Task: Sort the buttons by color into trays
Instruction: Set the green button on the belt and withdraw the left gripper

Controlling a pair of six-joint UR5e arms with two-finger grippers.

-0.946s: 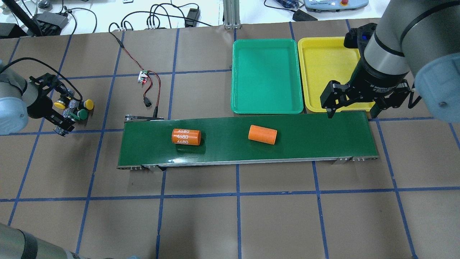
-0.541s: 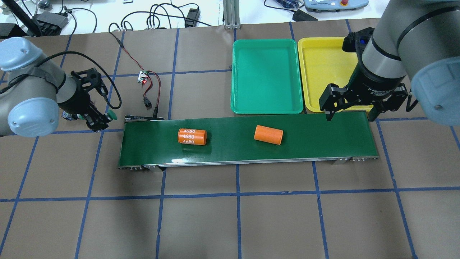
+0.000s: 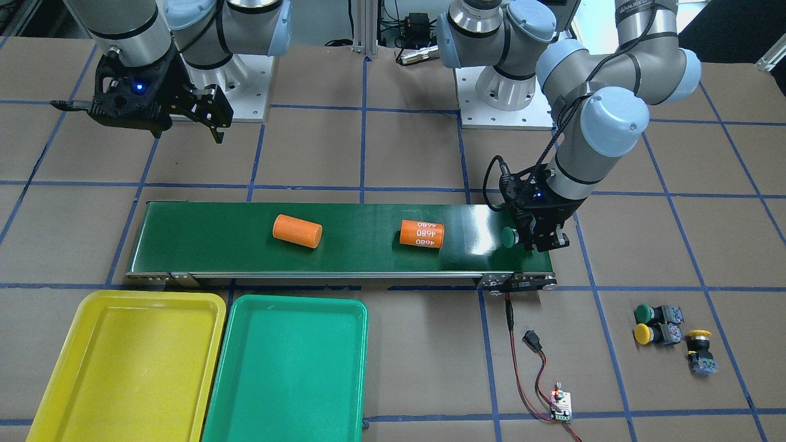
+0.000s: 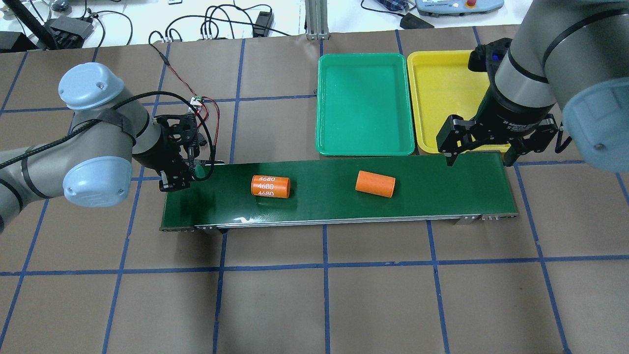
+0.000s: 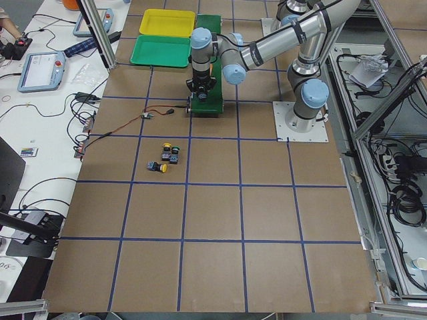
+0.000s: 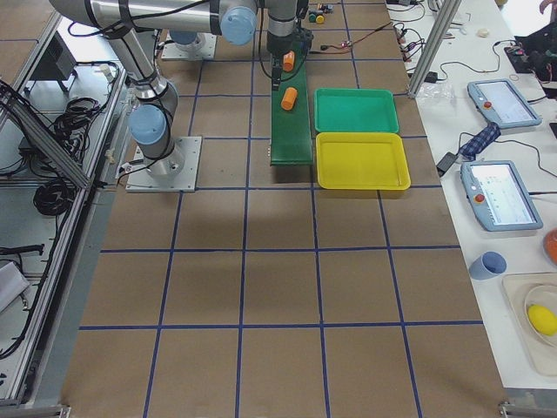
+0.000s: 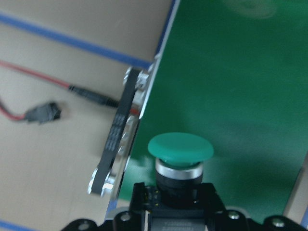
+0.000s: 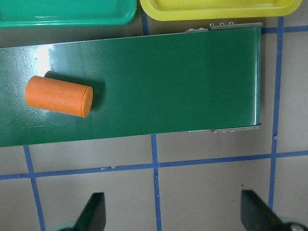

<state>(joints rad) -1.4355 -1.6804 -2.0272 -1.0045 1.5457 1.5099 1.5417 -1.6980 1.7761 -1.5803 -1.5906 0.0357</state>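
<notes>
Well off the left end of the long dark-green conveyor belt (image 4: 442, 196), three loose push buttons (image 3: 660, 325) sit clustered on the brown blue-taped tabletop (image 4: 324, 305): one green-capped and two yellow-capped. The left hand (image 4: 186, 172) hangs over that belt end, clamped narrowly on the black body of a green-capped push button (image 4: 199, 171). Bare belt separates it from the orange cylinder printed 4680 (image 4: 270, 186). A plain orange cylinder (image 4: 375, 184) lies farther right. Just beyond the belt's far edge, the green plastic tray (image 4: 363, 103) and yellow plastic tray (image 4: 442, 93) sit side by side. The right hand (image 4: 479, 157) hovers over the belt's right end, spread wide and holding nothing.
</notes>
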